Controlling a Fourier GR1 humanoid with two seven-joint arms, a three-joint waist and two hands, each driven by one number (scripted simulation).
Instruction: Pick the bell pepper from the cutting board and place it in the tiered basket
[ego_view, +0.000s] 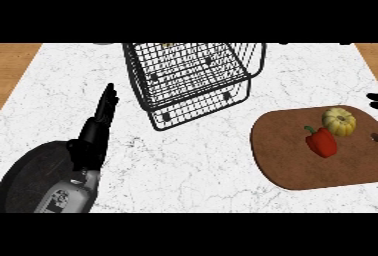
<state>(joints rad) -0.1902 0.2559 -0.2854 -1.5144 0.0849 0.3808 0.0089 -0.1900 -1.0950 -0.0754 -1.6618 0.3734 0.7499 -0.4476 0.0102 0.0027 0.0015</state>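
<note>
Pick not yet begun. Pepper (321, 142) lies on the board (295, 172), just beside a yellow squash (339, 121) and well apart from the basket (193, 75). Left hand (102, 116) rests left of the basket, fingers straight, holding nothing. Right hand (373, 100) is only a sliver at the right edge, so I cannot tell its state. Next move probably falls to the right hand: reach over the board and close round the pepper without nudging the squash.

White, grey-veined marble counter (192, 165) fills the view, with wooden strips (13, 65) at both upper corners.
</note>
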